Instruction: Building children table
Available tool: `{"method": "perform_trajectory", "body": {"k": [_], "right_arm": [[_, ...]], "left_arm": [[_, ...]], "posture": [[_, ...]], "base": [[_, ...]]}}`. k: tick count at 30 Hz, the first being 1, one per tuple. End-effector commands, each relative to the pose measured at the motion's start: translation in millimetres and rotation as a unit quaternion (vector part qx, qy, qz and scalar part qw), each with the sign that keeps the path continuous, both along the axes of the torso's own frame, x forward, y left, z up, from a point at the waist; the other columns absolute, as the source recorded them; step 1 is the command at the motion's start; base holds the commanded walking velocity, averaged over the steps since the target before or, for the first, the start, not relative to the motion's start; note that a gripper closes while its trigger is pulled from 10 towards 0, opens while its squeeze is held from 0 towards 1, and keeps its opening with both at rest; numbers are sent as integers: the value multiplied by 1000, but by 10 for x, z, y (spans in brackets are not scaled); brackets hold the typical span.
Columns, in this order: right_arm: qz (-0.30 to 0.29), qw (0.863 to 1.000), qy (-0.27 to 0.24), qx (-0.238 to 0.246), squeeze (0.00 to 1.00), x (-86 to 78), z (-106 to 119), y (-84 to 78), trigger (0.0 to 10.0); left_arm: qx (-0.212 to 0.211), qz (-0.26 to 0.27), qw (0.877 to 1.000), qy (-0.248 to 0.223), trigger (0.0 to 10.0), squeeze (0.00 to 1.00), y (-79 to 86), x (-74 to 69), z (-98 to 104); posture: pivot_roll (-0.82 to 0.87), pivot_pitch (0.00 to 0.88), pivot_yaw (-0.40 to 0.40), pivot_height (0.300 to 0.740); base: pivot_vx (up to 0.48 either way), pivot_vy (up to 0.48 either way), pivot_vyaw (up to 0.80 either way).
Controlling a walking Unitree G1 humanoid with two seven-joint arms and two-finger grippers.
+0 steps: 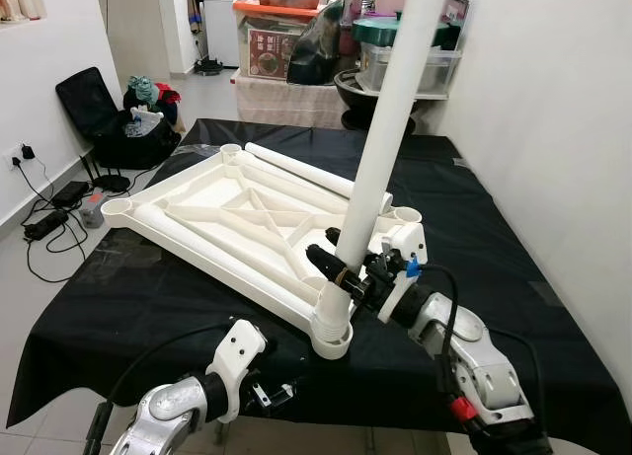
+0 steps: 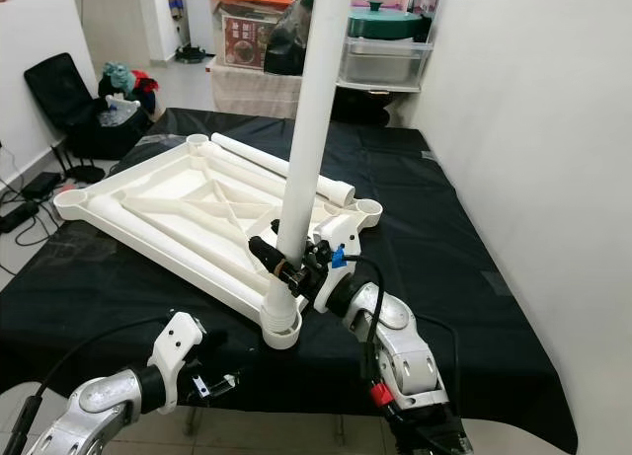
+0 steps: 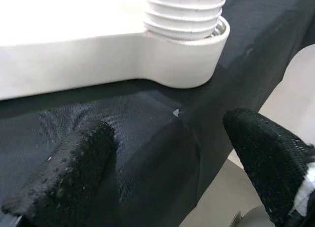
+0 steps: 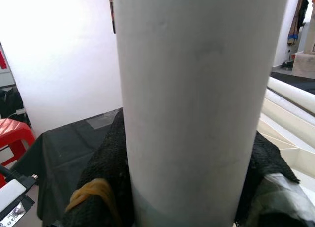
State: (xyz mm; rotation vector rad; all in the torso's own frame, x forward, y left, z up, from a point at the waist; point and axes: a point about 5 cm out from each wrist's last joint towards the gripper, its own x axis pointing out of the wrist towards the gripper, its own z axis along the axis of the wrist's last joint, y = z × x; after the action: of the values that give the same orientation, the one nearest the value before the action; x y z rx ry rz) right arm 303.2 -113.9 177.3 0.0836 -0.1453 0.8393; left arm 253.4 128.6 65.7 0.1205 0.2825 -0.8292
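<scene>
The white children's table top lies upside down on a black-covered table. One white leg stands tilted in the near corner socket, its threaded end seated in the ring. My right gripper is shut on the leg just above the socket; the leg sits between the black pads. My left gripper is open and holds nothing, low at the table's front edge, just short of that socket. Loose white legs lie across the table top's underside.
Storage boxes, a green-lidded pot and clutter stand behind the table. A black bag and cables lie on the floor at left. A white wall runs along the right. A red stool stands nearby.
</scene>
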Motion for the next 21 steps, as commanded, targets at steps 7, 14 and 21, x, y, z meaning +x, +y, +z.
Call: {"method": "perform_trajectory", "body": {"k": [7,14,21], "right_arm": [[5,999,41,-25,0,-63,-273,14,0],[-6,999,47,-26,0,-57,-319,-49,0],[-37,996,77,-9,0,-79,-446,-213,0]], "left_arm": [[4,3,1000,7,10000,0,62,-16,-4],[4,2,1000,7,10000,0,73,-14,-1],[2,-4,1000,8,10000,0,43,-16,5]], "posture": [[84,0,-79,740],[82,0,-77,740],[76,0,-72,740]], "base": [[0,0,0],[0,0,0],[0,0,0]]}}
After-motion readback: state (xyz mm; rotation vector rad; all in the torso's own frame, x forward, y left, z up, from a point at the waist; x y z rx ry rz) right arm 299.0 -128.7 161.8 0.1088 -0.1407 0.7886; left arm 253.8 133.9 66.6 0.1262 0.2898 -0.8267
